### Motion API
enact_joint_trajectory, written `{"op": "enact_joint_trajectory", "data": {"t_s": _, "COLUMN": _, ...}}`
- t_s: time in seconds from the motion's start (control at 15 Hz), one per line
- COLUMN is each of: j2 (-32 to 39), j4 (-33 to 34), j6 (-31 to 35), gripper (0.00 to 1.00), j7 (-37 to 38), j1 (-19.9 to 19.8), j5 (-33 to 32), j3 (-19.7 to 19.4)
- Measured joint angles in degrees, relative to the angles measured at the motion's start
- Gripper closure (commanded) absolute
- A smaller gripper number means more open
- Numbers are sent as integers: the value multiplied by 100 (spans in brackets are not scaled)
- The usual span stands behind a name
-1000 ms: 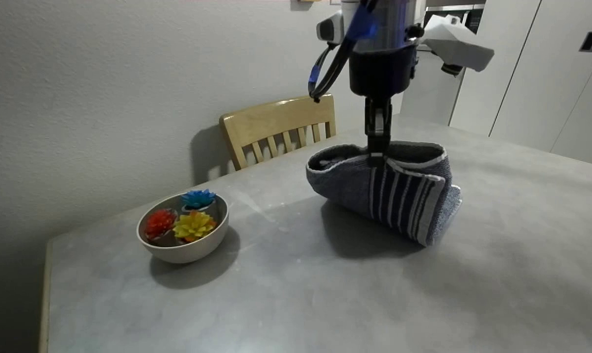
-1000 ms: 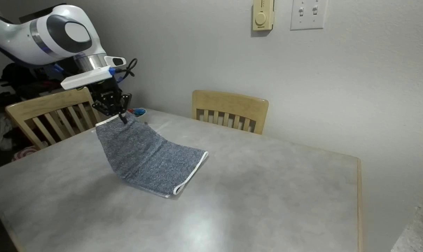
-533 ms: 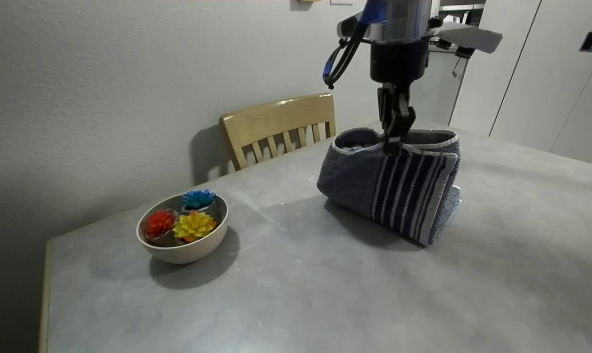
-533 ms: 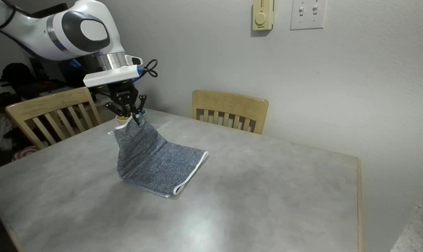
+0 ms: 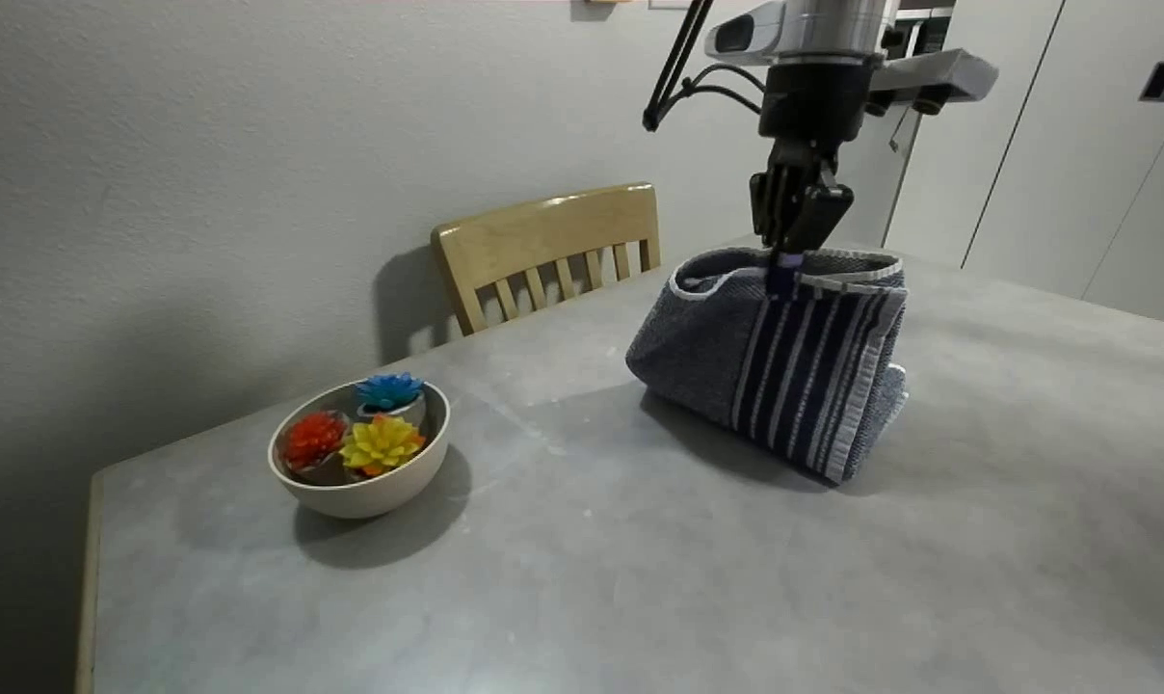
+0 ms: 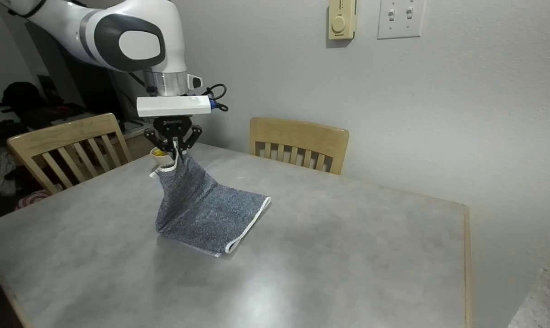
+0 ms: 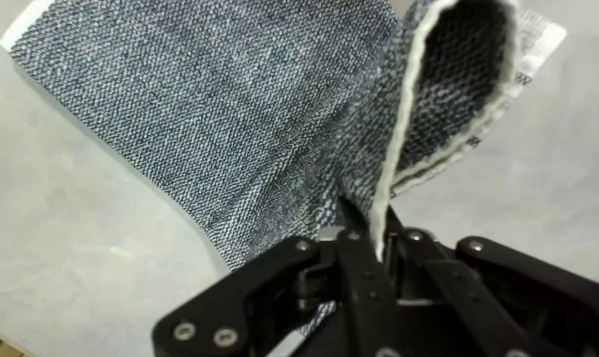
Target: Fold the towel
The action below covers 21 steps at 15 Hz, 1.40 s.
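A black gripper [image 7: 371, 220] clenches the white edge of a blue-grey towel [image 6: 211, 214], part raised above the table [image 6: 348, 250] and the rest lying on it, as I look on. Near 1 corner of the table sits a bowl [image 5: 380, 495] with 3 bright, flower-like plants [image 5: 380, 445].

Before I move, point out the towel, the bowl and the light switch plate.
Towel [image 5: 784, 371], in an exterior view, on its striped side.
Bowl [image 5: 375, 499], in an exterior view, on its outer wall.
Light switch plate [image 6: 400, 19], in an exterior view, between its two switches.
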Motion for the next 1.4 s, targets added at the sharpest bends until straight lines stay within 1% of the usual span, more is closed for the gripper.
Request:
{"op": "enact_joint_trajectory", "data": {"t_s": 0.13, "j2": -4, "j4": 1, "j6": -87, "gripper": 98, "j7": -288, "j1": -197, "j5": 665, "j3": 2}}
{"op": "enact_joint_trajectory", "data": {"t_s": 0.2, "j2": -8, "j4": 1, "j6": -149, "gripper": 98, "j7": -309, "j1": -287, "j5": 951, "j3": -10}}
{"op": "enact_joint_trajectory", "data": {"t_s": 0.47, "j2": -88, "j4": -35, "j6": -400, "gripper": 98, "j7": -74, "j1": -558, "j5": 1850, "j3": -184}}
{"op": "enact_joint_trajectory", "data": {"t_s": 0.67, "j2": -169, "j4": -132, "j6": -486, "gripper": 98, "j7": 379, "j1": -671, "j5": 2146, "j3": -428}}
{"op": "enact_joint_trajectory", "data": {"t_s": 0.87, "j2": -170, "j4": -176, "j6": -743, "gripper": 98, "j7": 547, "j1": -831, "j5": 2349, "j3": -639}}
{"op": "enact_joint_trajectory", "data": {"t_s": 1.13, "j2": -48, "j4": -160, "j6": -1366, "gripper": 98, "j7": 535, "j1": -1081, "j5": 2709, "j3": -807}}
{"op": "enact_joint_trajectory", "data": {"t_s": 1.4, "j2": 311, "j4": 61, "j6": -1789, "gripper": 98, "j7": 211, "j1": -1263, "j5": 2814, "j3": -921}}
